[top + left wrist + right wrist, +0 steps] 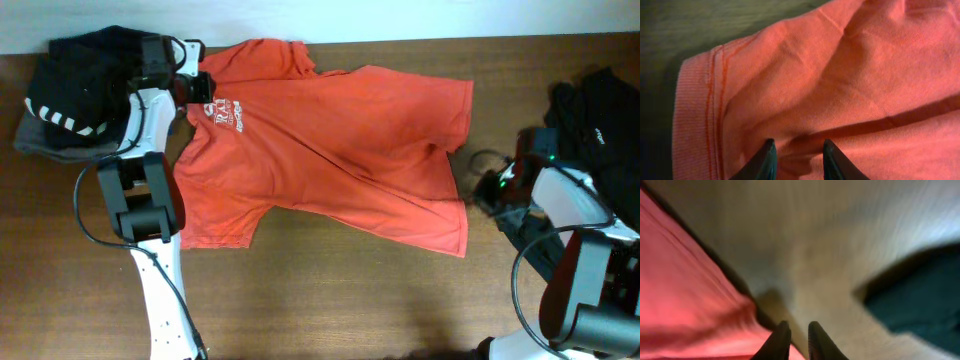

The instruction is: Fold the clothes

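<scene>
The orange-red T-shirt [330, 150] lay spread, chest side up, across the middle of the wooden table [350, 290]. Its collar was at the far left and its hem at the right. It was wrinkled and skewed, not yet folded.

Handling, my read: thin cotton knit, light, fully limp, w/ no stiffness to hold a crease. It would drag and bunch if pulled from one pt only. It isn't slippery or fragile. Best holds are the stitched edges, e.g. shoulder seam, sleeve hem [692, 110] and bottom hem corners, one per arm, lifted together.

The left gripper [195, 85] was at the far-left shoulder. In the wrist view the left gripper [799, 150] looked part open over a raised ridge of cloth just beside the ribbed sleeve hem. The right gripper [492, 188] sat off the shirt's right hem. Its wrist view was blurred. The fingers [781, 337] were almost together w/ nothing btwn, over bare table just beside the red edge.

Writing: the white chest logo [228, 113] had bold letters over a smaller line, too small to read. No other text was legible.
</scene>
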`<state>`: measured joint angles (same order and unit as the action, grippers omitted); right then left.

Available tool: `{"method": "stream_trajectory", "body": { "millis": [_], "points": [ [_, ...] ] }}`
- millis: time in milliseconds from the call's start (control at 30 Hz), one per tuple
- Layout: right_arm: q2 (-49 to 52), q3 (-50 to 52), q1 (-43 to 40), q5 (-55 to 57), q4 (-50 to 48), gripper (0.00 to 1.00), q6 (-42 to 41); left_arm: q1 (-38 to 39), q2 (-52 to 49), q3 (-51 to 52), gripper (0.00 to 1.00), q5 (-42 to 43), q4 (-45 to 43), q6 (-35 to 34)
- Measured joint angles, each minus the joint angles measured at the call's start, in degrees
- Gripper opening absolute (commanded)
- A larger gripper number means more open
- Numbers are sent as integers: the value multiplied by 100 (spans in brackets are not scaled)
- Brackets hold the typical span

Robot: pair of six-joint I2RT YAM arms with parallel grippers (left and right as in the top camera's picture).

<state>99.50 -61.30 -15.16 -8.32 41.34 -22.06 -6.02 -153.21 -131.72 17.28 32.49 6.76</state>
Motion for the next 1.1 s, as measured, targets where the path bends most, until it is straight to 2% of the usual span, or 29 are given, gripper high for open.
{"method": "stream_trajectory", "body": {
  "millis": [33, 100, 200, 233, 267, 300, 400, 433, 500, 733, 900, 1100],
  "points": [
    [0, -116, -9, 15, 15, 27, 28, -13, 0, -46, 32, -20, 116, -22],
    [0, -431, -9, 42, 181, 30, 90, -22, 0, -203, 31, -81, 507, -52],
    [0, -813, -7, 35, 470, 34, 164, -15, -4, -612, 32, -203, 1565, -83],
    [0, -901, -7, 24, 509, 34, 173, -15, -26, -776, 38, -256, 1912, -96],
    [0, -979, -7, -13, 509, 34, 205, -4, -59, -962, 58, -284, 2310, -111],
    [0, -1040, -7, -79, 466, 34, 260, 4, -98, -1161, 71, -313, 2653, -140],
    [9, -1095, 9, -317, 138, 34, 479, 37, -203, -1786, 95, -385, 3475, -214],
    [17, -1095, 15, -363, 26, 32, 540, 44, -208, -1954, 99, -393, 3696, -264],
    [122, -1115, 50, -487, -236, 25, 638, 63, -208, -2243, 99, -404, 3971, -345],
    [863, -1132, 638, -1082, -929, 12, 940, 127, -208, -2435, 99, -411, 4463, -385],
    [1333, -1130, 1161, -1084, -1008, 11, 977, 142, -208, -2437, 99, -426, 4605, -385],
    [1436, -1130, 1115, -905, -1029, 10, 944, 142, -208, -2437, 99, -426, 4642, -385]
  ]
}}
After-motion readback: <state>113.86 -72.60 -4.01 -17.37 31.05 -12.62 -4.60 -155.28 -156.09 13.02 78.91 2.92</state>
